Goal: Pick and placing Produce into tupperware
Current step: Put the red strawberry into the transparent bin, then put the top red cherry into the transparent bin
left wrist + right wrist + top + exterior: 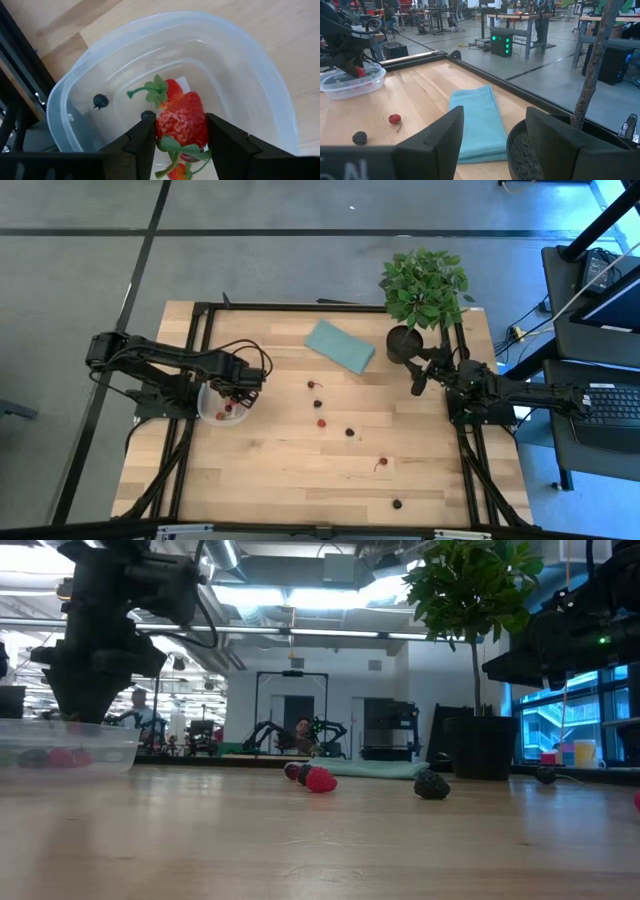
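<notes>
My left gripper [180,137] hangs over the plastic tub [260,75], pinching a red strawberry [182,120] above fruit already inside; farther across the table, loose berries [350,432] lie scattered, and my right gripper [492,145] waits open beside the potted plant [425,285].

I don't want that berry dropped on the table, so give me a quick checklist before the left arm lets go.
1. Left hand grips a strawberry: ok, the berry sits between both fingers.
2. Hand is over the tupperware, not the table: ok.
3. Room in the tub for it: ok, only a few berries and a small dark one lie inside.
4. Tub standing flat on the table: ok in the low view.
5. Right hand out of the way: ok, open by the plant pot, far from the tub.
6. Drop height above the tub floor: ok, only a few centimetres.
</notes>
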Tool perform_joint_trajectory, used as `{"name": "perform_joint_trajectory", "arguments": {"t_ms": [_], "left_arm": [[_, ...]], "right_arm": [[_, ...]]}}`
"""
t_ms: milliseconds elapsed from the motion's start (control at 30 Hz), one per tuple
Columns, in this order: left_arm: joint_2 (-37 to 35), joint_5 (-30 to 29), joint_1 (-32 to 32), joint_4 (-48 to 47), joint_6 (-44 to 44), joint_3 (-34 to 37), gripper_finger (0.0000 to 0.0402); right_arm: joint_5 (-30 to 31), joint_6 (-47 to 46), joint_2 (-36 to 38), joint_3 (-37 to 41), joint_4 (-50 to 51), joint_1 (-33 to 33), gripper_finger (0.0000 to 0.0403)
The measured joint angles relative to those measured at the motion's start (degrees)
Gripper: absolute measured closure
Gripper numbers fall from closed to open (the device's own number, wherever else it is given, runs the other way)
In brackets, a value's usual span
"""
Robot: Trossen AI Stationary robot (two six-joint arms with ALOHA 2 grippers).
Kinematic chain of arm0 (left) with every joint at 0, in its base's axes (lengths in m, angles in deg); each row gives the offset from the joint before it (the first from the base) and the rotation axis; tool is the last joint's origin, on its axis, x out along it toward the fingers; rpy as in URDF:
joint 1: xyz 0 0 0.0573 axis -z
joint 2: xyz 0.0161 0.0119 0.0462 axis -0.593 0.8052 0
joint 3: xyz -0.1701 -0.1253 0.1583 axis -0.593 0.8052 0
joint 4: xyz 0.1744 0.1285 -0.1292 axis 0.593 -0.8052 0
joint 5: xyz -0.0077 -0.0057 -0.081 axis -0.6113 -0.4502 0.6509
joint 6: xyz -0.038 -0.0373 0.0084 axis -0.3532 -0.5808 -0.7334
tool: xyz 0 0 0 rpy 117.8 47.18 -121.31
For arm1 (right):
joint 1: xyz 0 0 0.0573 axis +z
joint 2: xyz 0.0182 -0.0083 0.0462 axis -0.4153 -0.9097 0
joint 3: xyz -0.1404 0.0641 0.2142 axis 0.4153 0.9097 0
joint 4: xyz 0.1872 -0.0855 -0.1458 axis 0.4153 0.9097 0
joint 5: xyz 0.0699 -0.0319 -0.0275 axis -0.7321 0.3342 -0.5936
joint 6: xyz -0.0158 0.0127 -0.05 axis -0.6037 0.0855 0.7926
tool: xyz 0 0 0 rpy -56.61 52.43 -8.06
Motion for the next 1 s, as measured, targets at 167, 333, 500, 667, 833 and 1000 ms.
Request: {"name": "perform_joint_trajectory", "arguments": {"t_ms": [167,333,500,667,833,1000], "left_arm": [[0.02,0.08,0.00,-0.01,0.16,0.00,0.0248],[0.02,0.18,-0.02,0.01,2.61,0.00,0.0244],[0.04,0.50,-0.02,0.01,2.97,0.00,0.0198],[0.04,0.73,-0.02,-0.03,4.62,0.00,0.0138],[0.09,1.36,-0.04,-0.55,6.33,-3.74,0.0119],[0.09,-1.19,-0.26,2.60,14.58,-10.29,0.0118]], "right_arm": [[0.02,0.42,0.00,0.00,0.00,0.00,0.0186],[0.07,2.67,0.00,0.00,-0.22,0.00,0.0186],[0.11,4.66,0.02,0.00,-1.44,0.00,0.0186],[0.12,6.02,0.00,0.00,-2.03,0.00,0.0186],[0.13,6.02,0.00,0.00,-2.49,0.00,0.0186],[0.14,5.99,0.02,0.00,-2.47,0.00,0.0186]]}}
